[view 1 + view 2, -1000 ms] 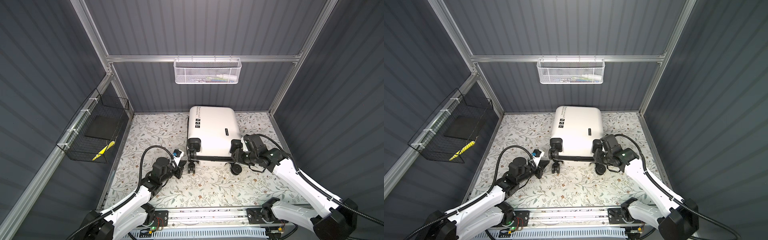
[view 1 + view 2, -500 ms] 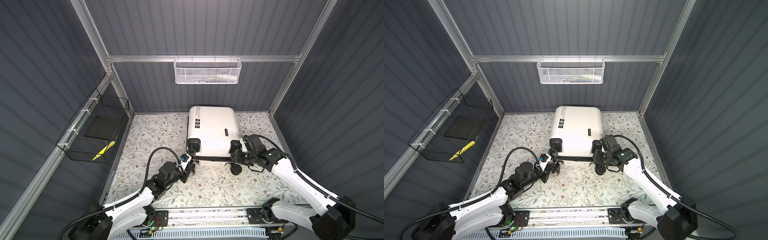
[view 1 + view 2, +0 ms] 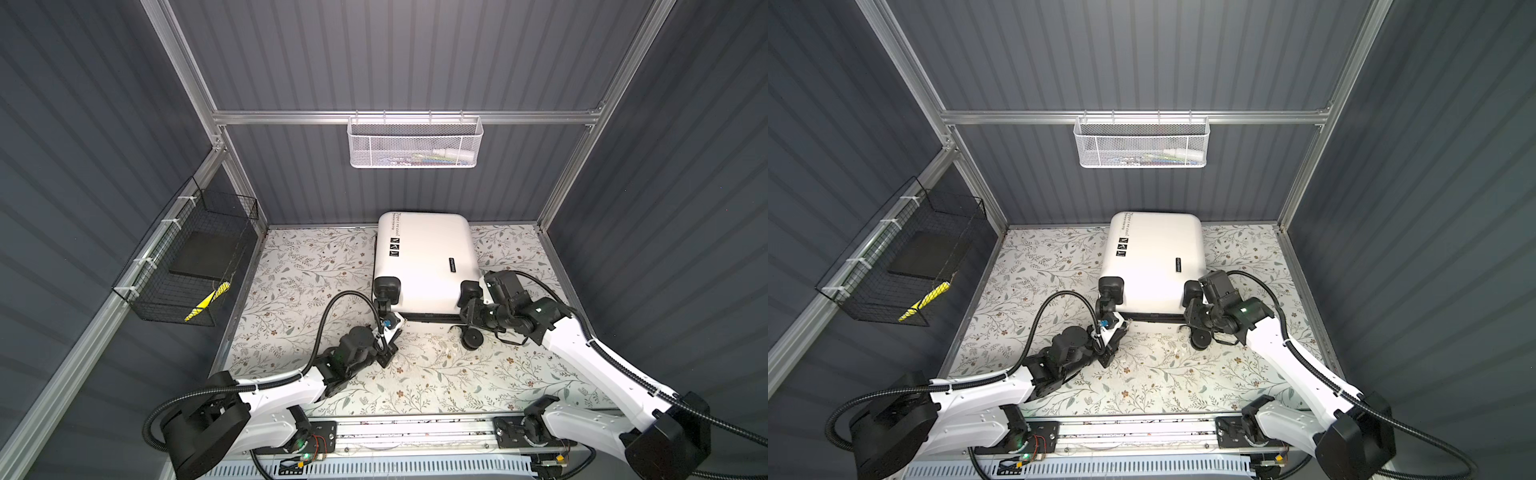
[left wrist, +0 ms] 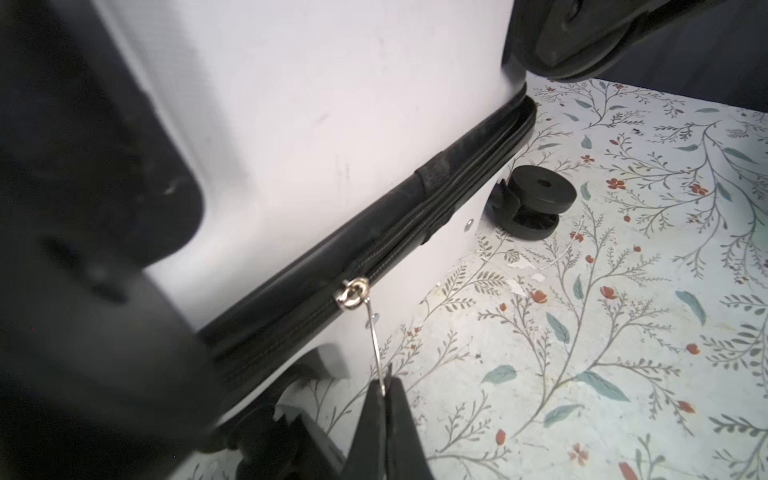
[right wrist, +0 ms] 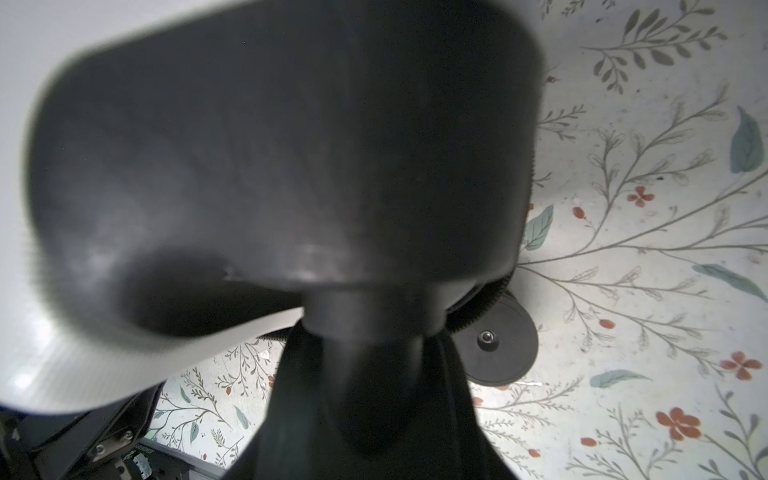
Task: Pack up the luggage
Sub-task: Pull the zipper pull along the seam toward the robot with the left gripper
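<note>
Top views: luggage (image 3: 424,257) on floral tabletop (image 3: 299,270) (ribbed walls (image 3: 395,62))

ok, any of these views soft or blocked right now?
Right wrist: a blurred black wheel housing of the luggage fills most of the frame, only the floral mat sharp. Left wrist: zipper pull crisp, the near caster out of focus. Both top views: sharp, evenly lit.
</note>
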